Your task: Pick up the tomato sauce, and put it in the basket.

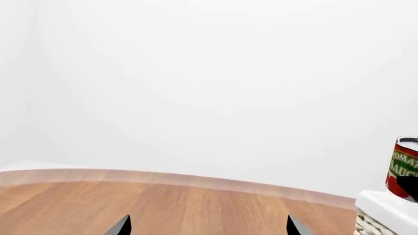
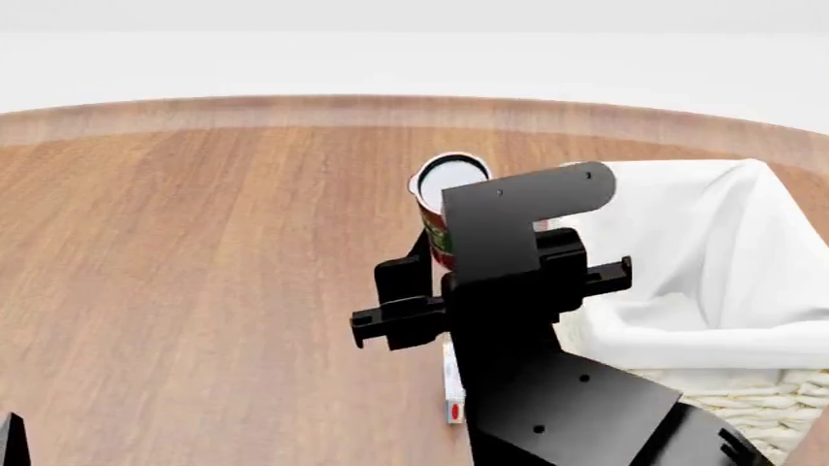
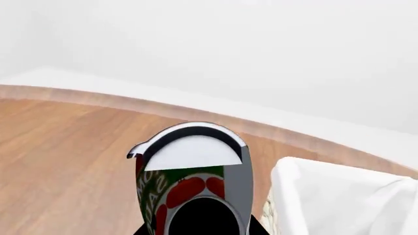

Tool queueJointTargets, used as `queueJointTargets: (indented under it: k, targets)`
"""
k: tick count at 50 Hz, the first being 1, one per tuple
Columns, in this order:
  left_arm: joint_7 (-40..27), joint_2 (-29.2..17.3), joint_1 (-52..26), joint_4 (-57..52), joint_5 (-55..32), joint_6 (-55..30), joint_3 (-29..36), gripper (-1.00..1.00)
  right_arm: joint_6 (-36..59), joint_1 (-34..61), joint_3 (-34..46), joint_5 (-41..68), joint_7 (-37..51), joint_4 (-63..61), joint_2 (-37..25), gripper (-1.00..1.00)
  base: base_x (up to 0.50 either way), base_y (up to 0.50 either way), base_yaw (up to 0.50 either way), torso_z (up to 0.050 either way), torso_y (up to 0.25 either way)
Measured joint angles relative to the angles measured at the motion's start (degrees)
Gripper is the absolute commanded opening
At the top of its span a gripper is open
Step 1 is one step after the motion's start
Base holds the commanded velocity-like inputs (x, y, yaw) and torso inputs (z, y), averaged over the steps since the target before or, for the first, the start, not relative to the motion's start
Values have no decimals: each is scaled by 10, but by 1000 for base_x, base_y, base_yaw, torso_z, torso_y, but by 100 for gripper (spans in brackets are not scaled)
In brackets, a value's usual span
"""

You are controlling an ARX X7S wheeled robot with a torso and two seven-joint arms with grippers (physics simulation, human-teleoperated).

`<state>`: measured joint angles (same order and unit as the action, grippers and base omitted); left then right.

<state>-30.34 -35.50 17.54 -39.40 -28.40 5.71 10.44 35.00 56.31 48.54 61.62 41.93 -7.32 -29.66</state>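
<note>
The tomato sauce [image 2: 447,184], a tin with a silver top and a red and green label, hangs above the wooden table just left of the basket [image 2: 725,291]. My right gripper [image 3: 201,226] is shut on it; in the right wrist view the can [image 3: 189,166] fills the space between the jaws. The basket's white cloth liner [image 3: 333,200] lies close beside it. In the head view my black right arm [image 2: 518,291] hides the can's lower part. The left wrist view catches the can [image 1: 405,166] at its edge, above the basket rim [image 1: 385,208]. My left gripper [image 1: 209,227] is open and empty over the table.
The wooden table [image 2: 194,272] stretches to the left and far side, ending in a pale edge [image 2: 259,109] before a white wall. A small white and red object [image 2: 452,388] lies on the table, mostly hidden beneath my right arm.
</note>
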Motion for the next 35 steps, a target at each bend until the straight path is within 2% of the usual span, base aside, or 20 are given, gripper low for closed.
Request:
queueJointTargets:
  k: [22,35]
  targets:
    - [4,2,-3,10,-4,5,3,100,43,146,-31,12,-66,187,27,-100,0,0,0,0,0]
    - [9,6,-3,21,-5,11,6,100,30,178,-45,0,-92,304,35,-100,0,0,0,0,0]
